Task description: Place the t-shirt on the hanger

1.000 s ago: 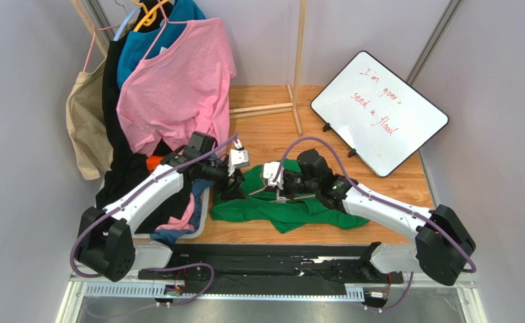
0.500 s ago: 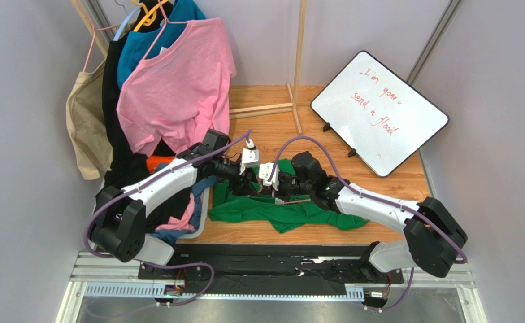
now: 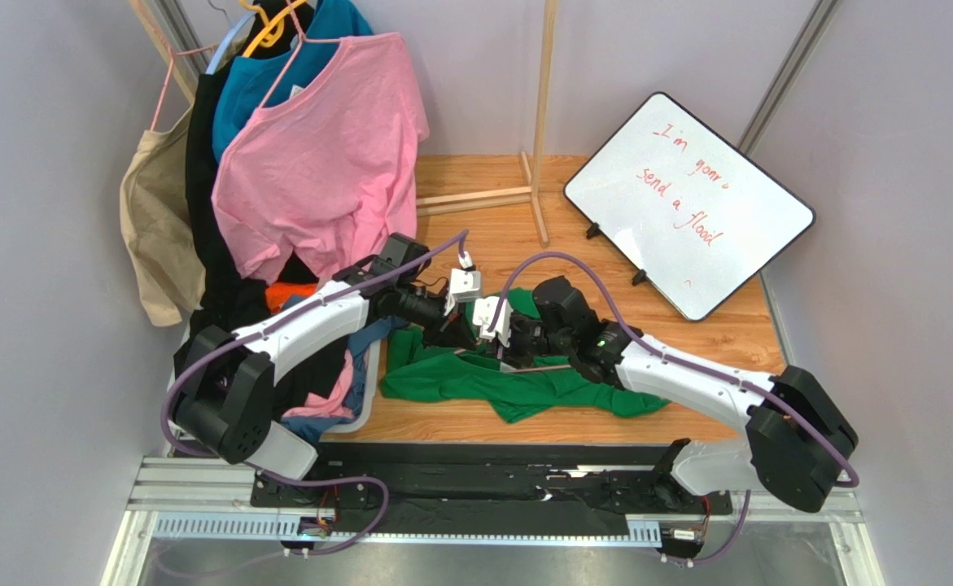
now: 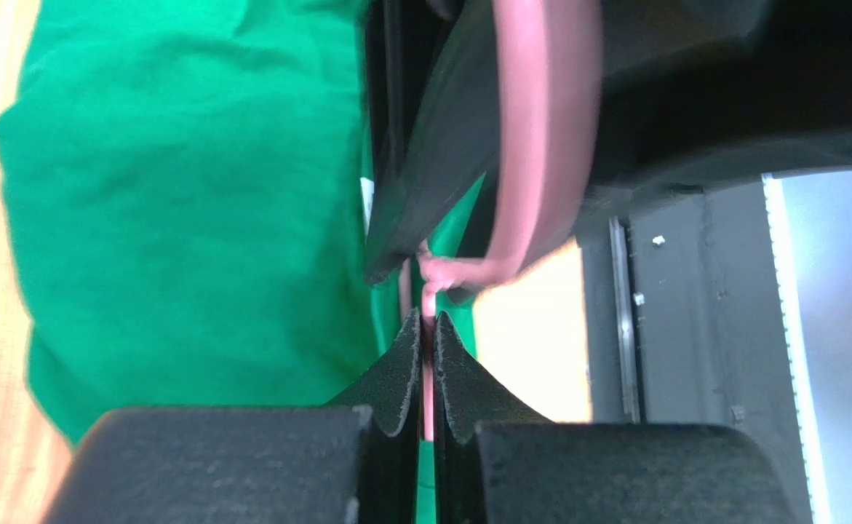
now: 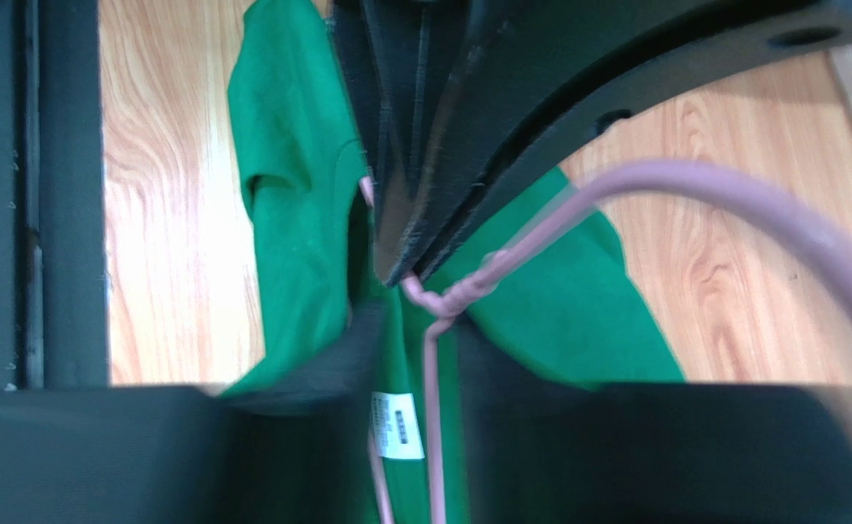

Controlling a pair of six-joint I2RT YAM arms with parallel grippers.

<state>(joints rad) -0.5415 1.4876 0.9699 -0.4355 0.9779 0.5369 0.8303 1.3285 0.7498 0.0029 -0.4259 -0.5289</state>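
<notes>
The bright green t-shirt [image 3: 530,388] lies crumpled on the wooden table, its white neck label [image 5: 395,424] facing up. The thin pale-pink hanger [image 5: 431,382] lies along the shirt's neck, and its hook [image 5: 725,202] curves off to the right. My left gripper [image 4: 428,322] is shut on the hanger wire [image 4: 428,360] just below the twisted neck. My right gripper [image 5: 419,366] is open, its blurred fingers standing either side of the wire. In the top view the left gripper [image 3: 466,299] and right gripper [image 3: 493,327] meet nose to nose over the shirt.
A pink t-shirt [image 3: 322,159] and a teal-blue shirt [image 3: 322,37] hang on the rack at back left, above a bin of clothes [image 3: 322,397]. A wooden post [image 3: 546,110] stands behind. A whiteboard [image 3: 687,202] leans at back right.
My left gripper has moved right to meet the right gripper and has shut on the hanger wire. The right gripper's jaws have come apart.
</notes>
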